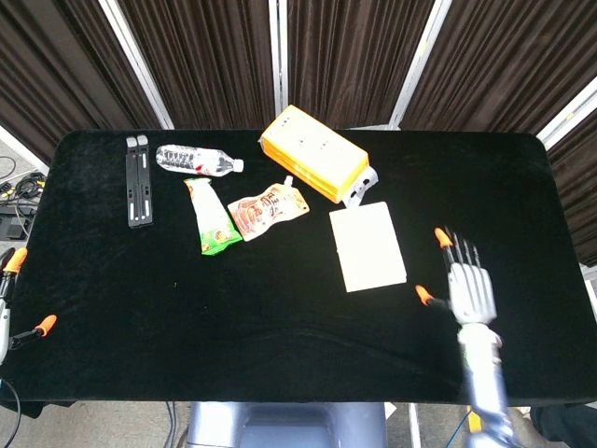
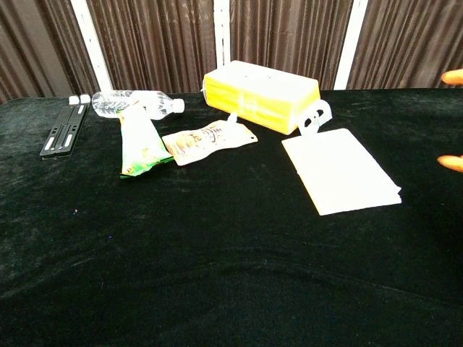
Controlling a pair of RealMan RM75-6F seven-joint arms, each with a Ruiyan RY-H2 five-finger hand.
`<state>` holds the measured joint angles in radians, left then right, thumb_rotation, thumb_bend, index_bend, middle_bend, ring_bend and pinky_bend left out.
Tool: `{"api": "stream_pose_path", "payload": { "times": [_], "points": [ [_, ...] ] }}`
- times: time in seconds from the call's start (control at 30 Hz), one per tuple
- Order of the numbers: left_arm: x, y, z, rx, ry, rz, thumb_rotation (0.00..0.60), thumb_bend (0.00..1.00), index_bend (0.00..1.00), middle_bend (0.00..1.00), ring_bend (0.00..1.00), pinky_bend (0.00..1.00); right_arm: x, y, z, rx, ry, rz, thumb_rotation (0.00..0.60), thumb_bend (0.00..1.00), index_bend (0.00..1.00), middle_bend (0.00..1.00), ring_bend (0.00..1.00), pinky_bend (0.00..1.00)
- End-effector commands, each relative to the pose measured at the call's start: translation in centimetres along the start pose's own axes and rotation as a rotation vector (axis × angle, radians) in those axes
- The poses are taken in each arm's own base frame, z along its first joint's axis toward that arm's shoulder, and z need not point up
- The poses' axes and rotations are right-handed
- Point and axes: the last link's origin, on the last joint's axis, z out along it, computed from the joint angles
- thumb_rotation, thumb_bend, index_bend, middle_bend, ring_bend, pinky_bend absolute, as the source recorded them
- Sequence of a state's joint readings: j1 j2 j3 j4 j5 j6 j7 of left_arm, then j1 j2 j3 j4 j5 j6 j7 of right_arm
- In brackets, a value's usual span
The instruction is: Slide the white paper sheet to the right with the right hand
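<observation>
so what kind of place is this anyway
Probably a robot test or recording setup, not a home: a table draped in black cloth, dark curtains on metal frames behind it, and assorted items laid out, such as a bottle and a yellow box.

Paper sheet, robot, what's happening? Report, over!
Right hand open, off to the right of the paper sheet, not touching. Sheet flat beside yellow box. Left hand barely in view. Nothing in the way.
</observation>
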<state>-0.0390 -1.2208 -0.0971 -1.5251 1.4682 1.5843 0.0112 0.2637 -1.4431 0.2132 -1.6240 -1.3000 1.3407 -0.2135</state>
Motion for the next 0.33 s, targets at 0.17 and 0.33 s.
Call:
{"api": "stream_pose_path", "payload": {
  "times": [0.17,0.33],
  "points": [
    [-0.8,-0.2,-0.2,-0.01,-0.004,0.026,0.6,0.13,0.0,0.0,0.0,0.0,1.4,5.8,-5.1,0.037,0.007,-0.217,0.6,0.1,0.0,0.0,0.0,0.0],
    [-0.7,0.1,-0.3,-0.022,0.007,0.016,0.6,0.13,0.0,0.0,0.0,0.0,2.2,6.4,-5.8,0.039,0.024,-0.203,0.6,0.1,0.0,0.0,0.0,0.0]
  ]
}}
